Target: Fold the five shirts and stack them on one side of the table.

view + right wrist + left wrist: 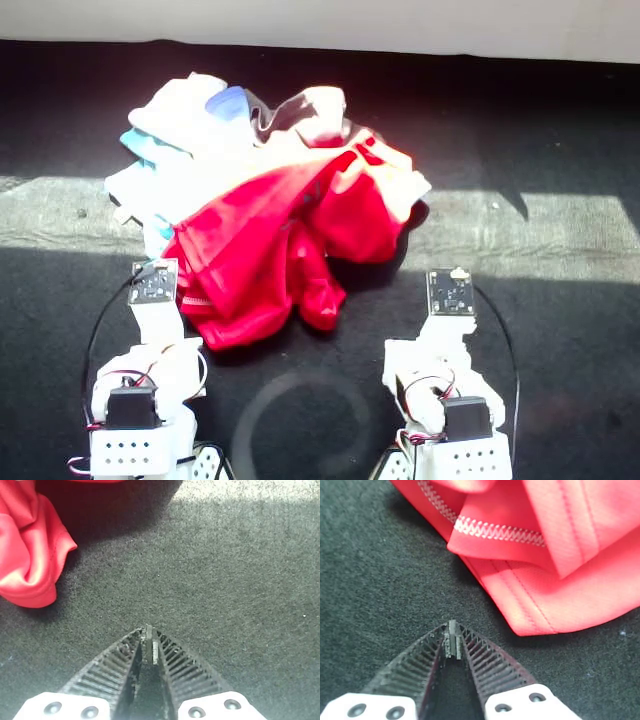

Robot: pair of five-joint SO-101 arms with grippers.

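Note:
A crumpled heap of shirts lies in the middle of the table. A red shirt (270, 245) is on top at the front, with white shirts (190, 120) and a light blue one (140, 145) behind it. My left gripper (453, 639) is shut and empty above the dark mat, just short of the red shirt's stitched hem (520, 555). My right gripper (148, 644) is shut too, holding nothing, over bare mat beside a red fold (30, 555). In the high view the left arm (152, 290) and the right arm (450, 300) sit at the front edge.
The table is covered with a dark mat (560, 340), crossed by a sunlit band (540, 235). A pale wall strip (400, 20) runs along the far edge. Open mat lies to the right of the heap.

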